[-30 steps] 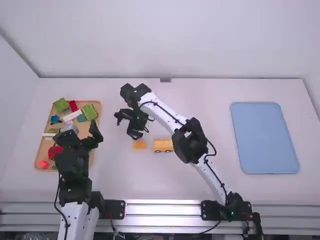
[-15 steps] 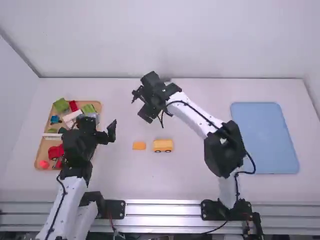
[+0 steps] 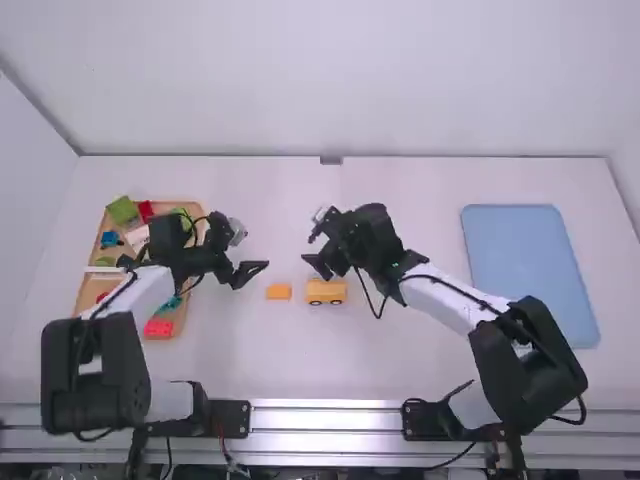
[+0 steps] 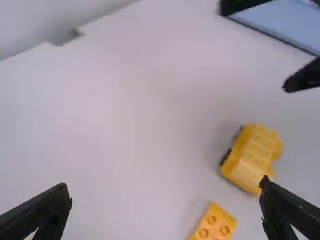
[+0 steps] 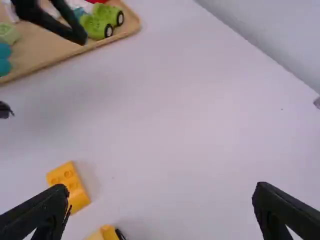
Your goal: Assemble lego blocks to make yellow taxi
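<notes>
My left gripper (image 3: 253, 250) stands open between the wooden tray and the orange brick (image 3: 279, 291); my right gripper (image 3: 312, 242) is just beyond the yellow wheeled block (image 3: 326, 291), also open. Brick and wheeled block lie apart on the table, side by side. In the left wrist view the gripper (image 4: 165, 185) has widely parted fingers, with the studded brick (image 4: 215, 226) and the yellow wheeled block (image 4: 252, 157) below. The right wrist view has its gripper (image 5: 160, 187) spread with nothing between the fingers, the orange brick (image 5: 69, 184) near one fingertip and the yellow wheeled block (image 5: 103, 233) partly visible.
A wooden tray (image 3: 80, 305) at the left holds green blocks (image 3: 123, 210), a blue brick (image 3: 109, 239), red pieces (image 3: 158, 328) and others. My left arm crosses over it. A blue mat (image 3: 530, 280) lies at the right. The two grippers are near each other.
My left gripper has moved right, away from above the tray. My right gripper has swung right, then come back down the picture beside the yellow wheeled block. Brick and wheeled block have stayed in place.
</notes>
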Action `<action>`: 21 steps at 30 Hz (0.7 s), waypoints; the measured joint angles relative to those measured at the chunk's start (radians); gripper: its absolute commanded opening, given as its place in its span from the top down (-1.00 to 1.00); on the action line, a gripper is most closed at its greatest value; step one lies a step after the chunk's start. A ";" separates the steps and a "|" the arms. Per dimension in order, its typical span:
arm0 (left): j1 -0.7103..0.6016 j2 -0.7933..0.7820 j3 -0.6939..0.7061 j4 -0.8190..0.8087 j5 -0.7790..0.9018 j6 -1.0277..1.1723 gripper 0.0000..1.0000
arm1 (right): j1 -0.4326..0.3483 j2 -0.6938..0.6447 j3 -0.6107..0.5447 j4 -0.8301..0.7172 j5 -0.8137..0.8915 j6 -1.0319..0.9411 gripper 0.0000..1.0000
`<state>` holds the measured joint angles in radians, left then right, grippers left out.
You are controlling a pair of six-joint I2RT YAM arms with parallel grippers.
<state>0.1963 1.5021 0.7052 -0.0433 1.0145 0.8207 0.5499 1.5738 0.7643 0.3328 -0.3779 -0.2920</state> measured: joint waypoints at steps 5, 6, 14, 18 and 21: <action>-0.002 0.120 0.029 -0.069 0.109 0.203 -0.98 | -0.033 0.000 -0.131 0.173 -0.072 0.002 -0.96; -0.007 0.148 0.030 -0.098 0.133 0.256 -0.98 | -0.041 0.000 -0.163 0.229 -0.085 0.002 -0.96; -0.063 0.218 0.029 -0.152 0.178 0.456 -0.98 | -0.095 0.000 -0.249 0.418 -0.117 -0.005 -0.96; -0.061 0.217 0.029 -0.154 0.139 0.466 -0.98 | -0.142 0.000 -0.251 0.410 -0.117 -0.005 -0.96; -0.061 0.218 0.029 -0.154 0.121 0.456 -0.98 | -0.166 0.000 -0.251 0.412 -0.117 -0.005 -0.96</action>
<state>0.1352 1.7199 0.7338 -0.1974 1.1355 1.2770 0.3836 1.5738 0.5137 0.7444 -0.4950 -0.2966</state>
